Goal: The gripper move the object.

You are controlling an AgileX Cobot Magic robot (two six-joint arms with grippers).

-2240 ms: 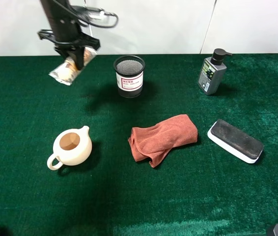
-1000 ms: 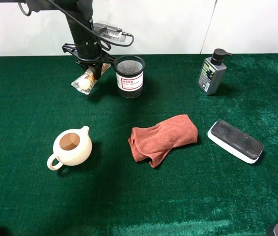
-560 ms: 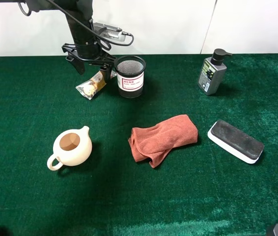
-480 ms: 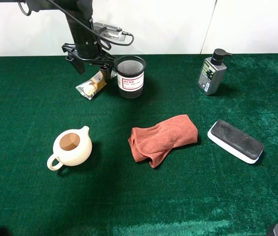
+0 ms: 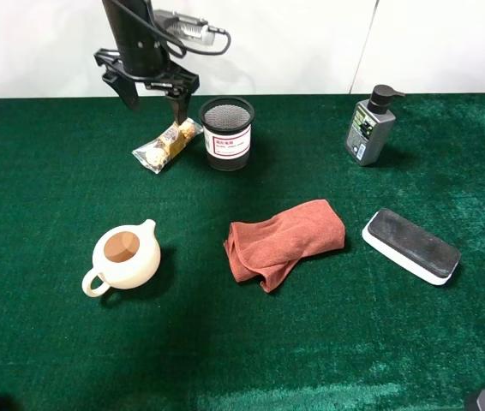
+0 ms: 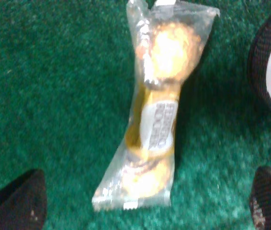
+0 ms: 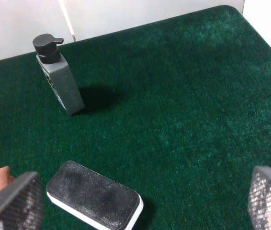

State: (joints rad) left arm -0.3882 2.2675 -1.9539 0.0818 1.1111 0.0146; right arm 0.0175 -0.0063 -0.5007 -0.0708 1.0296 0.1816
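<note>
One big green felt table (image 5: 54, 342) under everything. Above its far left part, a tall dark arm, and at its lower end the left gripper (image 5: 152, 103), aimed down. Near the middle, a rust-red cloth (image 5: 285, 238), all crumpled. To the right of that, a white eraser (image 5: 410, 244) with a black top, lying slanted. On the near left, a cream teapot (image 5: 127, 257), upright and open at the top. At the back, a black mesh cup (image 5: 225, 133) with a white label, upright. Far right at the back, a grey pump bottle (image 5: 369, 128), upright too. Then the object (image 5: 167, 145) (image 6: 157, 110): a small long clear packet of round golden sweets, flat on the green, just left of the mesh cup, with a thin strip of green between the two in the left wrist view. Long way slanted: one end close to the cup at the back, the other end toward the near left. White label around the middle, a round sweet at each end. Left jaws spread wide, up above the packet, one black fingertip (image 6: 18, 201) off to each side of it, touching nothing, holding nothing. Over the right part of the table, the right gripper (image 7: 140, 199), jaws spread wide as well, only green felt and nearly the whole eraser between the tips, nothing held.
</note>
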